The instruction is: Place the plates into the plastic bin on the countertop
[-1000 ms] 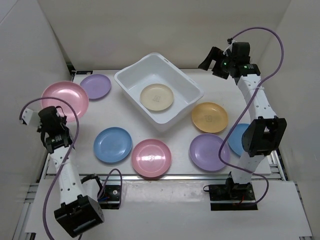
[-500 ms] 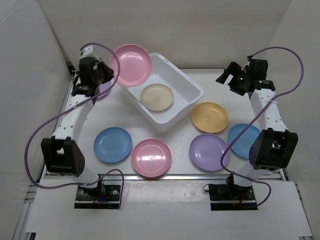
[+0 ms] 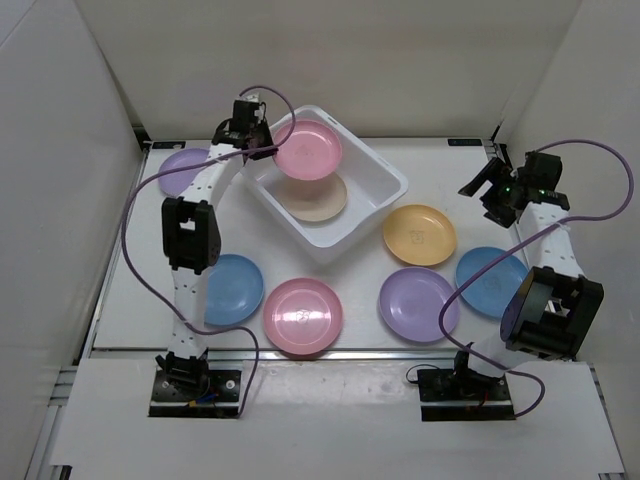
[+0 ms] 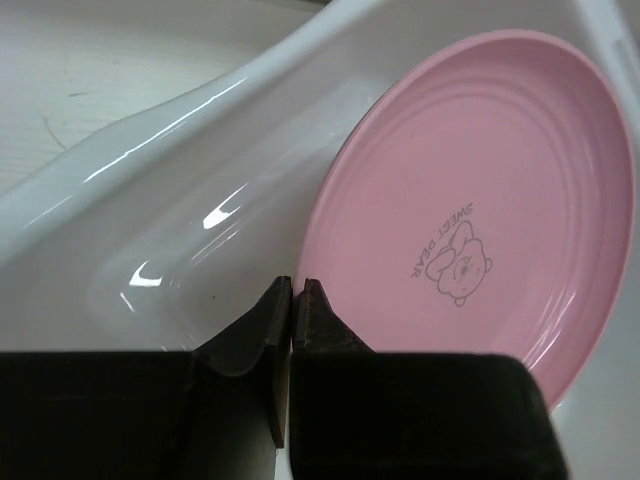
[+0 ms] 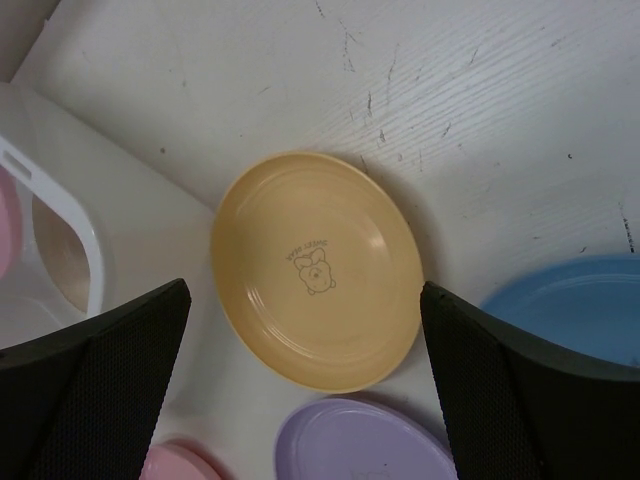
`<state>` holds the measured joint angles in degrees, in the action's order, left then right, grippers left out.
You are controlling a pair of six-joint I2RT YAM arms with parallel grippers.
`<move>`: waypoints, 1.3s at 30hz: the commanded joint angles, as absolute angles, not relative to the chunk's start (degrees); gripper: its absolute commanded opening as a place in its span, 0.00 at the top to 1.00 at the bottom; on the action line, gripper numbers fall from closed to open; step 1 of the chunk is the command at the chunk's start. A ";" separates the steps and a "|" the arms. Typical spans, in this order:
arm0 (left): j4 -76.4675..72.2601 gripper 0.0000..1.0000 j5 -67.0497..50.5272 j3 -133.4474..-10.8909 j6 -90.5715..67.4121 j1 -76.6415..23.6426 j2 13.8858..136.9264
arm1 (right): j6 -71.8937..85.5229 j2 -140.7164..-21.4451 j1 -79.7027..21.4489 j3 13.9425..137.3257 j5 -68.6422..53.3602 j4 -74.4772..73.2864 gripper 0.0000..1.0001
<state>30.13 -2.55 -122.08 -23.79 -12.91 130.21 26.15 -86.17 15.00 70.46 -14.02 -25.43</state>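
Note:
My left gripper [image 3: 266, 146] is shut on the rim of a pink plate [image 3: 308, 150] and holds it tilted over the white plastic bin [image 3: 385, 172]. In the left wrist view the gripper [image 4: 292, 285] pinches the plate's edge [image 4: 470, 200] above the bin's wall [image 4: 180, 110]. A cream plate [image 3: 318, 200] lies in the bin, partly hidden by the pink one. My right gripper [image 3: 480, 178] is open and empty above the back right of the countertop [image 3: 440, 165]. In the right wrist view the gripper [image 5: 303, 290] hangs over a yellow-orange plate [image 5: 320, 270].
On the countertop lie the yellow-orange plate [image 3: 420, 235], a purple plate [image 3: 418, 304], a blue plate [image 3: 490, 280], a pink plate [image 3: 303, 315], a blue plate [image 3: 235, 290] partly behind my left arm, and a purple plate [image 3: 183, 172] at the back left.
My left arm has swung right from the back left, carrying the pink plate over the bin. My right arm has moved right and nearer, away from the bin.

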 commanded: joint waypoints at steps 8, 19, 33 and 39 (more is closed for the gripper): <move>38.32 0.90 -2.99 -129.02 -15.66 -15.03 134.38 | 25.66 -84.81 15.73 68.38 -13.01 -22.76 0.01; 41.13 0.30 -3.08 -130.34 -11.34 -16.78 137.02 | 20.75 -87.10 15.47 65.48 -14.15 -22.24 0.01; 39.91 0.01 -1.59 -132.83 -8.09 -17.67 122.64 | 10.38 -102.83 12.39 72.51 -16.78 -19.79 0.01; 35.33 0.01 2.72 -110.86 -10.98 -17.49 107.67 | 8.87 -110.04 10.72 75.41 -13.37 -21.62 0.05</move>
<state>37.95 -0.99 -120.53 -9.50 -17.32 117.45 10.81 -108.33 11.64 73.38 -14.96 -22.37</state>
